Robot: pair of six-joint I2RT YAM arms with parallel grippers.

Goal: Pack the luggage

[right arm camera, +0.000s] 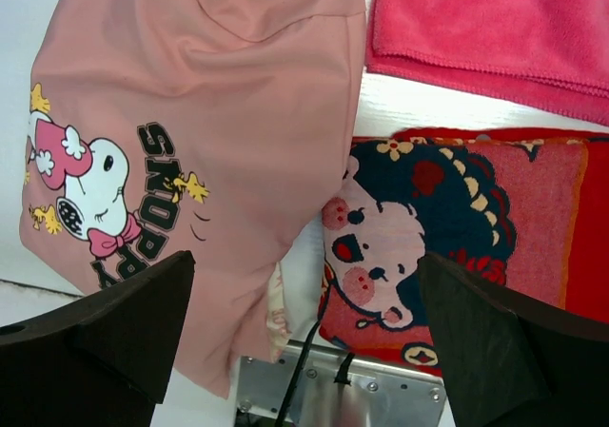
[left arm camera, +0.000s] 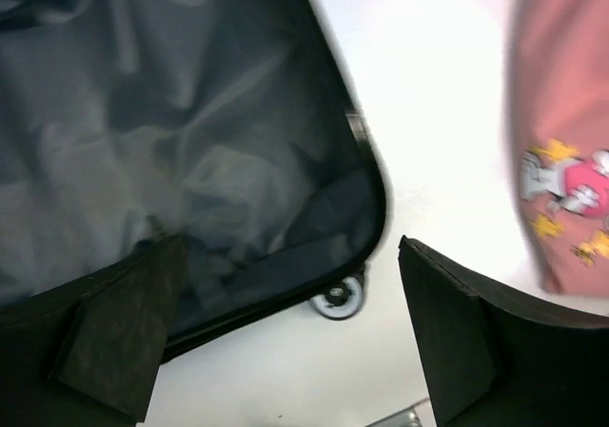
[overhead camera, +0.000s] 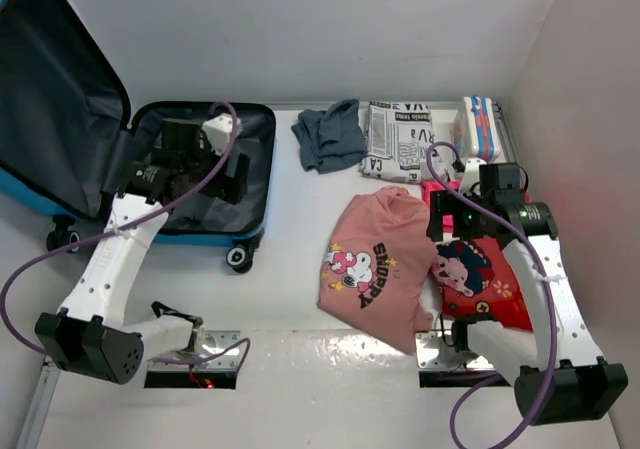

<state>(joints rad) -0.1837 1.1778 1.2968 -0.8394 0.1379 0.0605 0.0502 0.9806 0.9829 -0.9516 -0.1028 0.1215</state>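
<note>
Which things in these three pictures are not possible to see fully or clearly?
- Top view: part of the luggage floor, hidden by the left arm.
- Top view: the red cartoon towel, partly under the right arm.
- Right wrist view: the pink towel, cut off by the top edge.
- Left wrist view: the print on the pink sweatshirt, blurred and cut off by the right edge.
- Top view: the writing on the striped box, too small.

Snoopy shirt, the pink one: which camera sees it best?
The top external view. It shows almost the whole pink Snoopy shirt lying on the table. The right wrist view shows its picture close up but cuts off edges. The left wrist view catches only a blurry strip.
</note>
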